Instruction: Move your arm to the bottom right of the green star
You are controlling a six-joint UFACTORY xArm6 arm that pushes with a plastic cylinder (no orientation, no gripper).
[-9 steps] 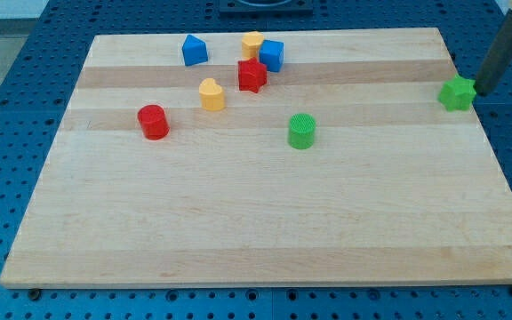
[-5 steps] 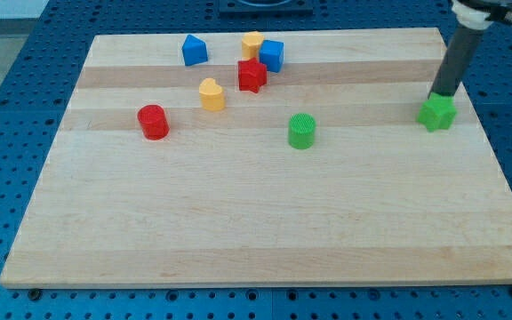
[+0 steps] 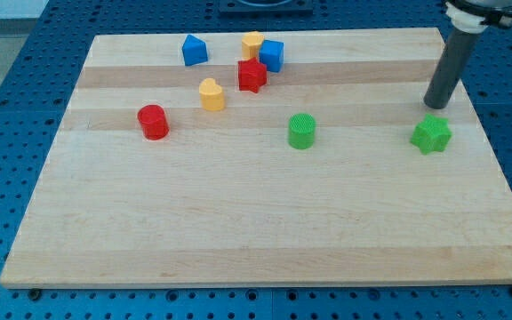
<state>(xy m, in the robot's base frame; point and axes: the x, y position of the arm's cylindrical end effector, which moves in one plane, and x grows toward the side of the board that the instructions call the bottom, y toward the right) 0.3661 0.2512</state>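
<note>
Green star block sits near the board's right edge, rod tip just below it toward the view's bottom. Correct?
Not quite. The camera view shows the green star block near the right edge of the wooden board, but my tip is just above it, toward the view's top.

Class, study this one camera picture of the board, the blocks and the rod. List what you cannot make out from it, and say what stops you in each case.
- The arm above my tip: cut off by the camera view's top edge.
- The orange block at the view's top: its lower part is hidden behind the red star and blue cube, so its shape is unclear.
- Any gap between those three blocks: too small to tell.
- The far sides of the green star: hidden by the block itself.
</note>
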